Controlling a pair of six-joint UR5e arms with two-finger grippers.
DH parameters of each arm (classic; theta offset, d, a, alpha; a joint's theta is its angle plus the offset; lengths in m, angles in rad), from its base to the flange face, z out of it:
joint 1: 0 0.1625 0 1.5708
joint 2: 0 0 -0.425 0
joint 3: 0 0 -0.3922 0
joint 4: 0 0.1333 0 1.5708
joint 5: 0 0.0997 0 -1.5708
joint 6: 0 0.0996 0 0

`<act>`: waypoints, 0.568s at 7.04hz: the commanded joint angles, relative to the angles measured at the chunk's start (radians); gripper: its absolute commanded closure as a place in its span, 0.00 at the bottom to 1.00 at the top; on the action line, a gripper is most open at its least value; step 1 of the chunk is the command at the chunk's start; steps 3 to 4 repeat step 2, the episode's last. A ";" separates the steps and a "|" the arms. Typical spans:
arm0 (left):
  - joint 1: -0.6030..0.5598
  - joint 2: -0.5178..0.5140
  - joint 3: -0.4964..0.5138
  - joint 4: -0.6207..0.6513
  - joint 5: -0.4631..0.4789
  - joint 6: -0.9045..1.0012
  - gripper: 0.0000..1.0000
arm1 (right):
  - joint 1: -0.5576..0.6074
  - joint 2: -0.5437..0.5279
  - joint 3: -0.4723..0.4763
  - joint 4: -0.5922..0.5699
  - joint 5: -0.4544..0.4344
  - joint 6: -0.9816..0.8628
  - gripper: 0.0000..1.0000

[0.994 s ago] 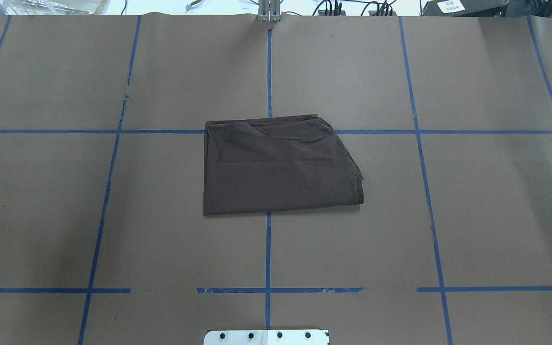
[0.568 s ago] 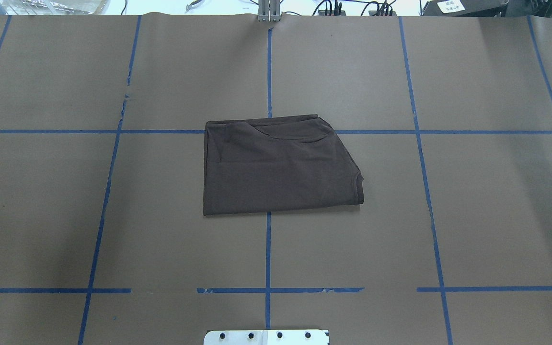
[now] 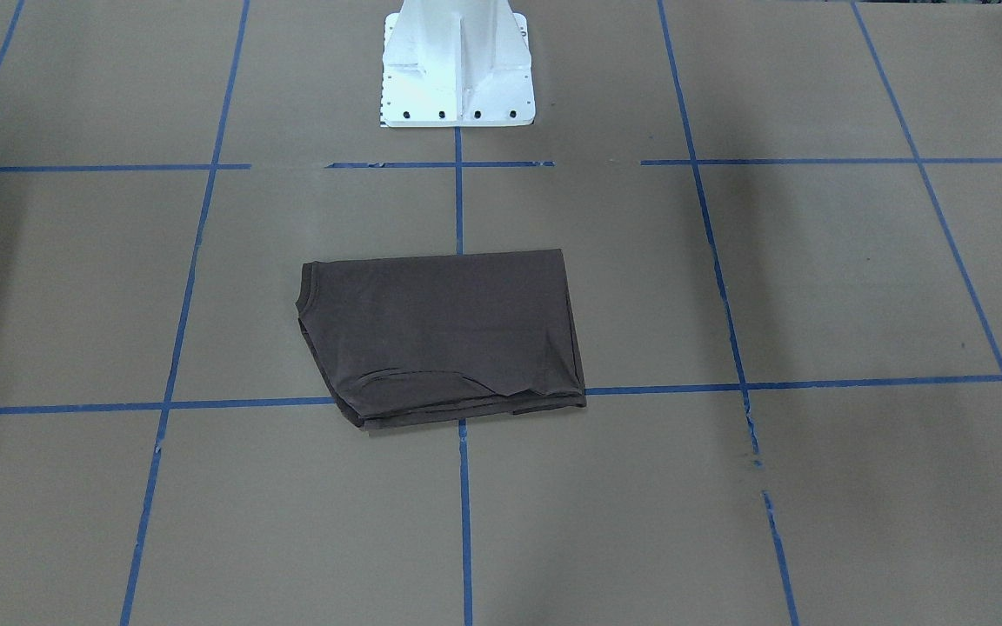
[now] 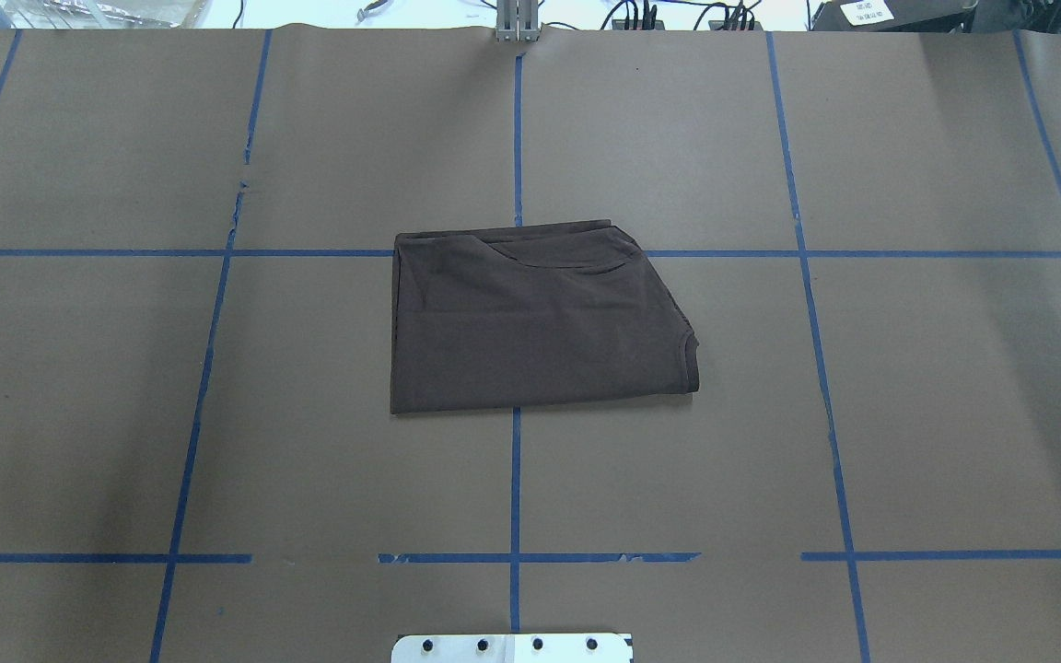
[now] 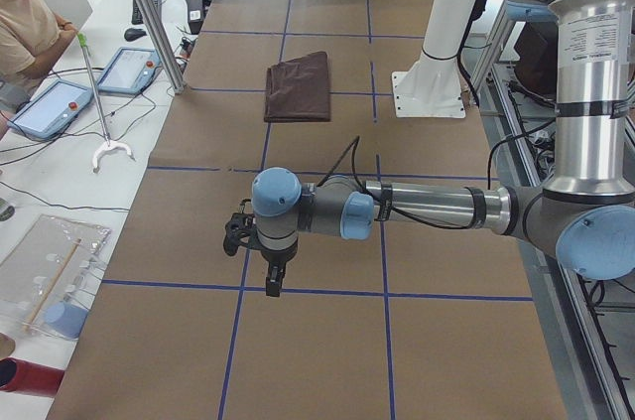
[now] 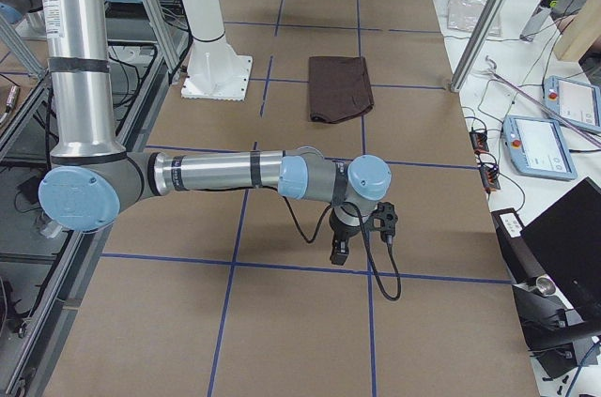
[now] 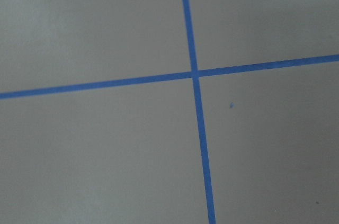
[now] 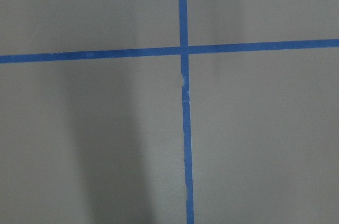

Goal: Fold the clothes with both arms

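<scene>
The clothes are one dark brown T-shirt, folded into a compact rectangle and lying flat at the table's middle. It also shows far off in both side views. The left arm stretches low over the table's left end, well away from the shirt, its gripper pointing down. The right arm mirrors it at the other end, its gripper also hanging down. Whether either gripper is open or shut I cannot tell. Both wrist views show only brown paper and blue tape.
Brown paper with a blue tape grid covers the table. The white pedestal base stands at the robot's side. A person sits past the far edge near control tablets. The same tablets lie beyond the edge in the right view.
</scene>
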 commanded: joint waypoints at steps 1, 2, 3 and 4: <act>0.001 0.018 0.009 0.046 -0.011 -0.019 0.00 | 0.000 -0.002 0.001 0.000 0.000 0.000 0.00; 0.001 0.017 -0.034 0.109 -0.009 -0.019 0.00 | -0.002 -0.002 -0.001 -0.001 0.000 0.000 0.00; 0.001 0.017 -0.034 0.109 -0.009 -0.019 0.00 | -0.002 -0.002 -0.001 -0.001 0.000 0.000 0.00; 0.001 0.017 -0.034 0.109 -0.009 -0.019 0.00 | -0.002 -0.002 -0.001 -0.001 0.000 0.000 0.00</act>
